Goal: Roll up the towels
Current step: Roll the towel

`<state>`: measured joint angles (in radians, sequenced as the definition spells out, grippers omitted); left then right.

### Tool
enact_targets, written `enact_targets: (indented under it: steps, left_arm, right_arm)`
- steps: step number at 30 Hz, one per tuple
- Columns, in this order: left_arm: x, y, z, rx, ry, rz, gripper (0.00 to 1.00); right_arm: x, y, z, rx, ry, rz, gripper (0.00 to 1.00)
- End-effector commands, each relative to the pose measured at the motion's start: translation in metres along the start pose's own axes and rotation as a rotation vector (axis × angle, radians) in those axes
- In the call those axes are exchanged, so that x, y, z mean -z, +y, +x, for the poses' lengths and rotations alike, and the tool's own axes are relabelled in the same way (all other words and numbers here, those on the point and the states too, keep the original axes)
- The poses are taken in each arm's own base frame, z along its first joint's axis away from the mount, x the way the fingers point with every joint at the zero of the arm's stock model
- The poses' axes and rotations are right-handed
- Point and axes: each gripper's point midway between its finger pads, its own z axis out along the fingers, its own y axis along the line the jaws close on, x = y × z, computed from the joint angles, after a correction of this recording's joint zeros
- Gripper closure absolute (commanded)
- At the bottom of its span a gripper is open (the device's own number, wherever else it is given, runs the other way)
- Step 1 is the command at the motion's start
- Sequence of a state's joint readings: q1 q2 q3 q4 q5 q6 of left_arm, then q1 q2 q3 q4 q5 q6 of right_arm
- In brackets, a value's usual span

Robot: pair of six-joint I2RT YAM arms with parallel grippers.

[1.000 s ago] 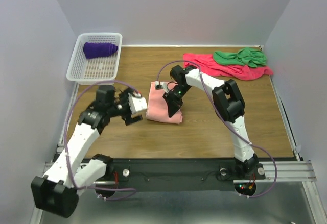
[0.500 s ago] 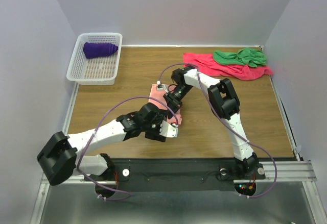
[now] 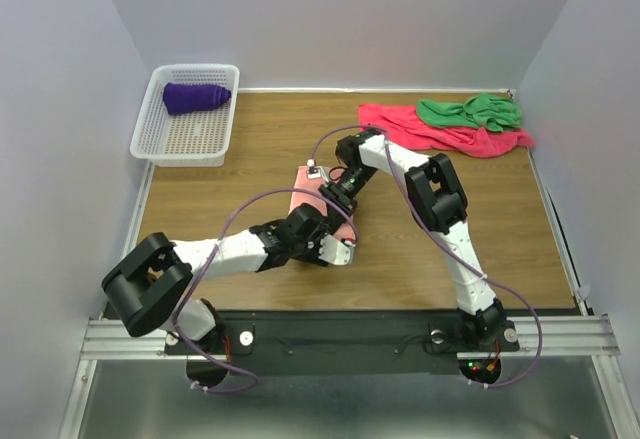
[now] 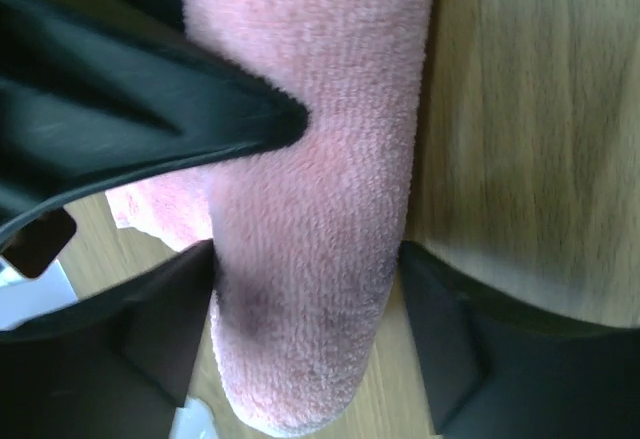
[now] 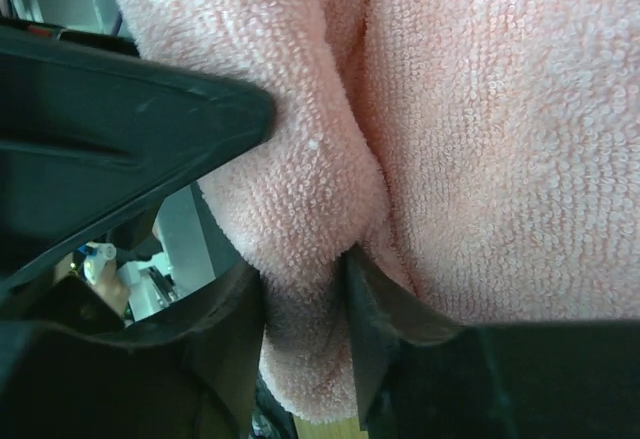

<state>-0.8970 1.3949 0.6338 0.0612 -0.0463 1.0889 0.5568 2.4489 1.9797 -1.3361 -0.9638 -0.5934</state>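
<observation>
Out in the middle of the wooden table (image 3: 250, 144) is the salmon-pink towel (image 3: 302, 191), partly rolled, and honestly you can barely see it from above because both arms are piled on top of it. The left gripper (image 3: 336, 239) comes in low from the near-left side, and the right gripper (image 3: 336, 204) drops onto it from the far side, with its arm folded over in a big elbow. A purple cable loops across the wood too. Back left there's a white mesh basket (image 3: 150, 109) with the purple towel (image 3: 195, 97) rolled up inside. In the back right corner the crimson towel (image 3: 392, 119) lies crumpled and the green towel (image 3: 470, 111) is heaped on it, well apart from the action. The wrist cameras fill in what the overhead view hides. From the left wrist you see a proper pink roll lying on the wood, with that gripper's fingers (image 4: 160, 339) up against both of its sides, and it's closing on the roll. From the right wrist, a fold of the same towel is squeezed narrow between its fingers (image 5: 400, 344), so that one's pinching cloth. Both wrist views also have a black wedge cutting across the upper left, and I can't tell whose it is.
</observation>
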Motion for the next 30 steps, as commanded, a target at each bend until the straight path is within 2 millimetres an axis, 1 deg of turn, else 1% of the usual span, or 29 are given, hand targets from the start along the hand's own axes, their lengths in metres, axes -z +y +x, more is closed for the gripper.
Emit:
enact_targets:
  steps: [1,2,3,4,5,6,7,8,10,13,14,15,16,17,18,19,20,21,22,23,24,25,26,27,28,29,30]
  left_arm:
    - [-0.001,-0.011,0.002,0.014,0.017,0.040,0.31]
    - [-0.001,-0.015,0.001,0.036,0.011,0.064,0.37]
    - [0.002,-0.029,0.007,0.078,0.043,0.126,0.47]
    - [0.004,-0.035,0.008,0.097,0.050,0.152,0.50]
    - [0.005,-0.043,0.006,0.114,0.035,0.188,0.52]
    - [0.008,-0.053,0.009,0.133,0.047,0.222,0.55]
    - [0.009,-0.057,0.009,0.150,0.048,0.241,0.55]
    - [0.011,-0.065,0.009,0.186,0.047,0.279,0.55]
    - [0.010,-0.073,0.006,0.231,0.039,0.331,0.57]
    - [0.008,-0.070,0.008,0.282,0.051,0.405,0.57]
    - [0.007,-0.071,0.004,0.300,0.025,0.445,0.57]
    - [0.004,-0.065,0.004,0.339,0.020,0.493,0.57]
    - [0.003,-0.062,0.003,0.360,0.010,0.520,0.57]
    - [0.002,-0.060,0.004,0.387,0.007,0.552,0.57]
    - [0.003,-0.050,0.001,0.401,0.000,0.581,0.57]
    - [-0.001,-0.054,0.007,0.451,-0.007,0.642,0.57]
    - [-0.004,-0.053,0.008,0.470,0.002,0.683,0.57]
    - [-0.005,-0.051,0.010,0.476,-0.002,0.700,0.55]
    - [-0.006,-0.049,0.013,0.493,-0.010,0.719,0.55]
    - [-0.003,-0.051,0.015,0.506,0.001,0.756,0.54]
    - [-0.009,-0.044,0.016,0.520,-0.017,0.769,0.51]
    - [-0.009,-0.043,0.013,0.522,-0.021,0.791,0.51]
    - [-0.009,-0.040,0.016,0.535,-0.025,0.807,0.50]
    - [-0.010,-0.039,0.016,0.551,-0.016,0.843,0.50]
    - [-0.012,-0.037,0.016,0.565,-0.019,0.855,0.50]
    - [-0.014,-0.035,0.019,0.593,-0.022,0.884,0.48]
    - [-0.015,-0.035,0.019,0.604,-0.022,0.903,0.48]
  right_arm:
    - [-0.002,-0.028,0.014,-0.016,0.071,0.079,0.51]
    - [0.001,-0.030,0.014,-0.021,0.067,0.086,0.44]
    - [0.005,-0.032,0.012,-0.015,0.062,0.103,0.43]
    - [0.008,-0.033,0.012,-0.020,0.057,0.114,0.40]
    - [0.014,-0.036,0.010,-0.025,0.045,0.121,0.40]
    - [0.017,-0.038,0.009,-0.030,0.041,0.131,0.39]
    - [0.021,-0.042,0.007,-0.031,0.028,0.145,0.39]
    - [0.028,-0.045,0.004,-0.039,0.013,0.169,0.38]
    - [0.040,-0.052,-0.006,-0.039,-0.034,0.212,0.37]
    - [0.062,-0.049,-0.022,-0.010,-0.110,0.255,0.32]
    - [0.074,-0.049,-0.027,-0.003,-0.148,0.264,0.31]
    - [0.089,-0.041,-0.038,0.027,-0.199,0.281,0.26]
    - [0.101,-0.036,-0.045,0.047,-0.234,0.297,0.25]
    - [0.112,-0.033,-0.050,0.061,-0.266,0.316,0.20]
    - [0.130,-0.031,-0.054,0.070,-0.311,0.336,0.15]
    - [0.143,-0.027,-0.061,0.082,-0.354,0.359,0.11]
    - [0.169,-0.020,-0.064,0.095,-0.407,0.405,0.11]
    - [0.184,-0.015,-0.068,0.108,-0.449,0.428,0.11]
    - [0.196,-0.012,-0.068,0.088,-0.482,0.433,0.06]
    - [0.220,-0.003,-0.065,0.089,-0.538,0.455,0.05]
    - [0.227,0.001,-0.061,0.086,-0.561,0.445,0.04]
    - [0.234,0.004,-0.057,0.086,-0.577,0.455,0.03]
    - [0.242,0.010,-0.054,0.099,-0.597,0.471,0.02]
    - [0.254,0.026,-0.049,0.131,-0.621,0.506,0.02]
    - [0.258,0.034,-0.047,0.160,-0.631,0.529,0.00]
    - [0.251,0.033,-0.037,0.163,-0.612,0.532,0.00]
    - [0.251,0.038,-0.033,0.178,-0.616,0.543,0.00]
